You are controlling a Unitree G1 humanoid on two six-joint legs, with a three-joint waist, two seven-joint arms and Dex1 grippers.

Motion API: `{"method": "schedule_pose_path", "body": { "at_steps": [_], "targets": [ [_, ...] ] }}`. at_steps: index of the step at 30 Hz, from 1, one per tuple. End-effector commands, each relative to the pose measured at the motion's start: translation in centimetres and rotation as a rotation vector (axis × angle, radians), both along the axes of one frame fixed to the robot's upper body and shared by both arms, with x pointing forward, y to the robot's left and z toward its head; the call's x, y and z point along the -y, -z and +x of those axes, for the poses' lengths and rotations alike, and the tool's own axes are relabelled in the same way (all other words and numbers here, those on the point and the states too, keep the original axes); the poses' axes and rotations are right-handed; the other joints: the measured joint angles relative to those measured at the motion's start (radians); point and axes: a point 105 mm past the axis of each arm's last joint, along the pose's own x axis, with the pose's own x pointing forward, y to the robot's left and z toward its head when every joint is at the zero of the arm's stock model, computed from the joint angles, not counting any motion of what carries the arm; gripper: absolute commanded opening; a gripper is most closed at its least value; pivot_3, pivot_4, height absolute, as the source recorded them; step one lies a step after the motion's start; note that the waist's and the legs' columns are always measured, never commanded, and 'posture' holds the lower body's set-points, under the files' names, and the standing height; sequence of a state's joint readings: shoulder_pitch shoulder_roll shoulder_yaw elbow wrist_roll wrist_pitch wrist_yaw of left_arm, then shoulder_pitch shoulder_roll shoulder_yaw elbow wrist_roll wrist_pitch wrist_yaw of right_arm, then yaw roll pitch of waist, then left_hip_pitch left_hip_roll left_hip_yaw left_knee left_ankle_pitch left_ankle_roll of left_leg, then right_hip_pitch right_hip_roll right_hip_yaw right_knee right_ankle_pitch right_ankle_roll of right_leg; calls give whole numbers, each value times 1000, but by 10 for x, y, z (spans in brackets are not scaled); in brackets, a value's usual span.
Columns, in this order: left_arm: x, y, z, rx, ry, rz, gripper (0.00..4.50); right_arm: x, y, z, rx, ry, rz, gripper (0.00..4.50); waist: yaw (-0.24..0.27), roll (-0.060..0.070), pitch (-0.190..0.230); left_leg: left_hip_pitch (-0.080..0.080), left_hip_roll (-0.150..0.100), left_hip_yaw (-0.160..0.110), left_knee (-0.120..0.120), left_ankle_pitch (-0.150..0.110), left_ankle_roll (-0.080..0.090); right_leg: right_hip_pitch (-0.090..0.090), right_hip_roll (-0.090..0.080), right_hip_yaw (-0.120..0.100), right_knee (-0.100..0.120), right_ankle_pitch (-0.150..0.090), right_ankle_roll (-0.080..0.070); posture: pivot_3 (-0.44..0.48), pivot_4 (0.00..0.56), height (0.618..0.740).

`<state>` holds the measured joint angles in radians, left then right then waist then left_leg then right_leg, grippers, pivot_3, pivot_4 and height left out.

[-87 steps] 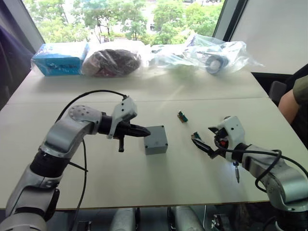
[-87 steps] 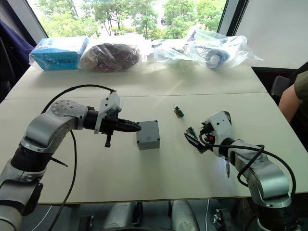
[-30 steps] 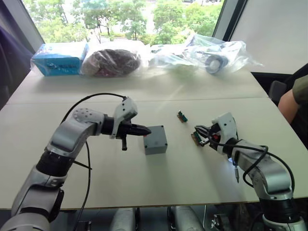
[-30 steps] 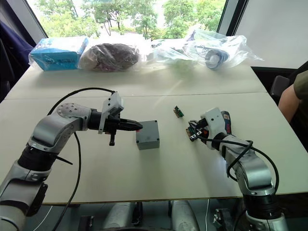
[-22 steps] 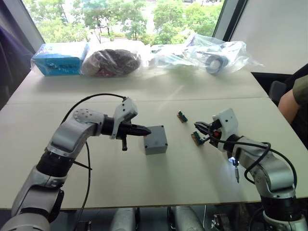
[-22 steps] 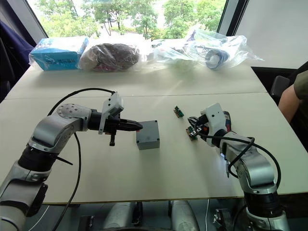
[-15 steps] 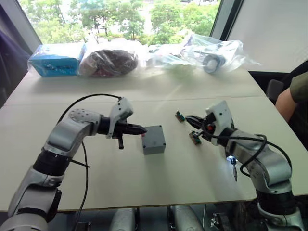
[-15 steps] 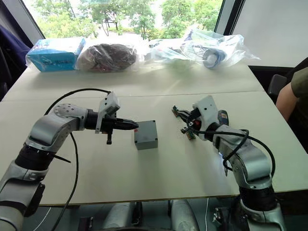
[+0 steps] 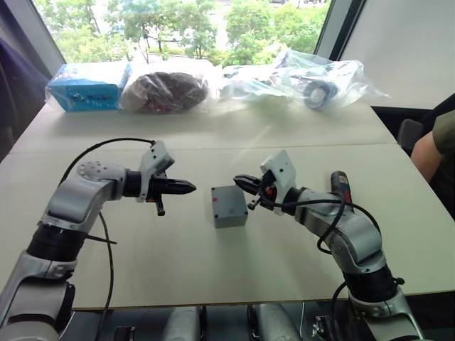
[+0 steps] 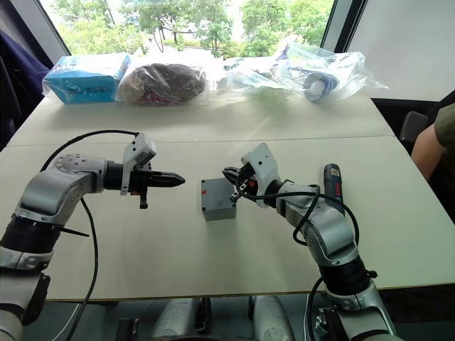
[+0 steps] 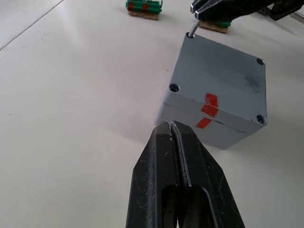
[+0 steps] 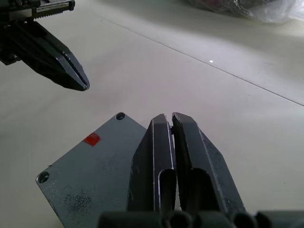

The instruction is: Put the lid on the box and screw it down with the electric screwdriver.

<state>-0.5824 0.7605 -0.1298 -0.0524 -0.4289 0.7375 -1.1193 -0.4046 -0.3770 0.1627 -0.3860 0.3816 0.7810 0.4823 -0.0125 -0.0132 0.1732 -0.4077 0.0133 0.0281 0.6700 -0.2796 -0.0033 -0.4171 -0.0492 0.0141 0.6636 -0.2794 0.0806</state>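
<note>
Holding a small screw (image 11: pixel 192 32) pinched between its fingertips, the right gripper (image 9: pixel 242 180) hangs over the far corner of the lid (image 11: pixel 221 80), and the left wrist view shows that the screw stands in that corner hole; the head views do not show this detail. The lid sits on the box (image 9: pixel 229 207), just below and in front of this pincer. In the right wrist view the two fingers (image 12: pixel 154 161) are pressed almost together above the lid, and a red mark (image 12: pixel 91 139) is seen on the lid. The left gripper (image 9: pixel 189 187) is a little apart from the box on the other side, its fingers closed together on nothing, pointing at the box. The electric screwdriver (image 10: pixel 332 185) lies on the table (image 9: pixel 213 263) behind the right arm, well apart from the box. Two small green connectors (image 11: pixel 144 5) lie beyond the box in the left wrist view.
</note>
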Motion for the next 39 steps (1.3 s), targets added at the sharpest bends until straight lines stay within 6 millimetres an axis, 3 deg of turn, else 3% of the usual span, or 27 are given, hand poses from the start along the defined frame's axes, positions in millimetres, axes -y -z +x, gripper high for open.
{"method": "schedule_pose_path", "body": {
  "at_steps": [1, 23, 39],
  "targets": [
    [5, -17, -5, 34, 28, -52, 0, 3, -10, 2, 51, 1, 0, 87, -1, 0, 0, 0, 0, 0, 0, 0, 0, 0, 0, 0, 0, 0, 0, 0, 150, 740],
    [11, -15, -3, 32, 48, -52, 0, 10, 1, 1, 25, 30, -5, 87, -1, 0, 0, 0, 0, 0, 0, 0, 0, 0, 0, 0, 0, 0, 0, 0, 150, 740],
    [11, -11, -4, 28, 45, -46, 0, 4, -3, 0, 38, 9, -1, 87, -1, 0, 0, 0, 0, 0, 0, 0, 0, 0, 0, 0, 0, 0, 0, 0, 150, 740]
  ]
}}
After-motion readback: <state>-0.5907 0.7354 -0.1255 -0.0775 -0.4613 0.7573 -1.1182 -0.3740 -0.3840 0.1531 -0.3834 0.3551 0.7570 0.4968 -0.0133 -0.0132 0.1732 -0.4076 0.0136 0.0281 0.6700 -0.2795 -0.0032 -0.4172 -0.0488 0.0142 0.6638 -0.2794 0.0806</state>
